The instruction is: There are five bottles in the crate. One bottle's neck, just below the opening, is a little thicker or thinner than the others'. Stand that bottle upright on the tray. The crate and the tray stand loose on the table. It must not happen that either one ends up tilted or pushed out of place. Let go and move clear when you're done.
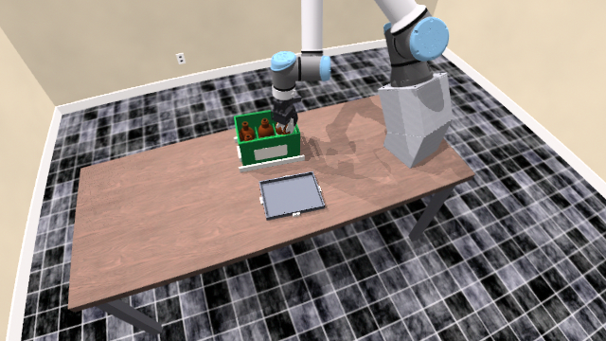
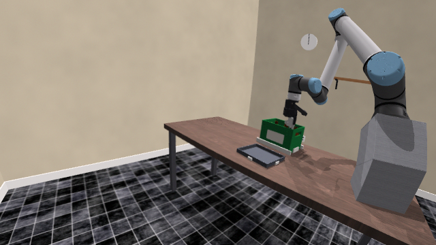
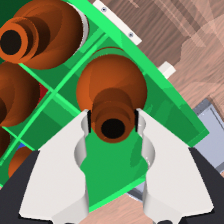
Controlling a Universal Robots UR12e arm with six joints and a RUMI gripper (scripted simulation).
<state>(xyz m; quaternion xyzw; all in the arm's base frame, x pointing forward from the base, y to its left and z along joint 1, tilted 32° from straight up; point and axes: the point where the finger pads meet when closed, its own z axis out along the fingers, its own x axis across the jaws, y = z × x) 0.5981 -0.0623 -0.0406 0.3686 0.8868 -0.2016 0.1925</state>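
Note:
The green crate [image 1: 247, 155] [image 2: 286, 141] [image 3: 165, 91] stands on the table with brown bottles in its compartments. My gripper [image 1: 285, 128] [image 2: 289, 125] [image 3: 112, 111] is down at the crate's end nearest the robot base, its two light jaws shut on the neck of the corner bottle [image 3: 111, 75]. That bottle is upright in its compartment. Other bottles stand beside it, one [image 3: 60, 42] at the upper left of the wrist view and another [image 3: 15, 95] at the left. I cannot tell any neck difference. The grey tray [image 1: 291, 195] [image 2: 260, 154] [image 3: 212, 141] is empty.
Crate walls and thin green dividers [image 3: 37, 111] surround the jaws closely. A white strip [image 1: 272, 164] [image 2: 274, 145] runs along the crate's foot on the tray side. The robot's grey pedestal [image 1: 414, 120] [image 2: 392, 163] stands at the table's other end.

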